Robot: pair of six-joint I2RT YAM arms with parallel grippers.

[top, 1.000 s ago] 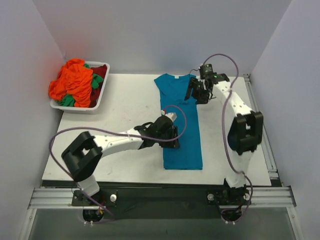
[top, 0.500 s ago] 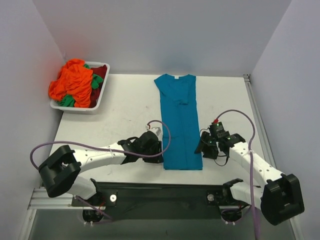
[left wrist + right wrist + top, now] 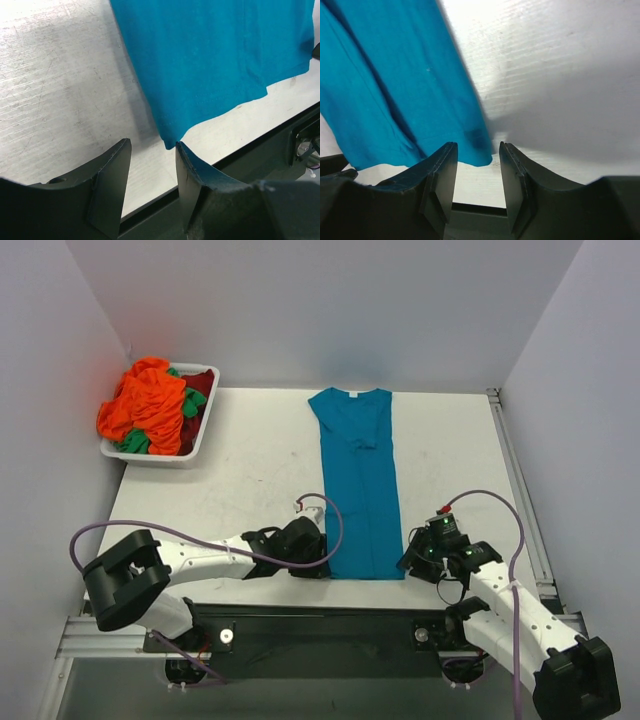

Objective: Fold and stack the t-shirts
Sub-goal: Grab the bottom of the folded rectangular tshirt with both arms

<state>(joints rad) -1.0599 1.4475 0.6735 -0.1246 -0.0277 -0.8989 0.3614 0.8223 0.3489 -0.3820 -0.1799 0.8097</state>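
Spilling over tray (image 3: 206,428), tangled t-shirts (image 3: 148,405), count unclear

Two white arms (image 3: 200,556) with black joints (image 3: 125,580), lilac cables (image 3: 484,492) looping alongside, black wedge-shaped end effector fingers (image 3: 107,185)

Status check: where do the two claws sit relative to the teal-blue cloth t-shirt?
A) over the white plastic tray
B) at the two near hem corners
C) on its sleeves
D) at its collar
B: the left claw and right claw each face one near hem corner of the teal-blue cloth t-shirt.
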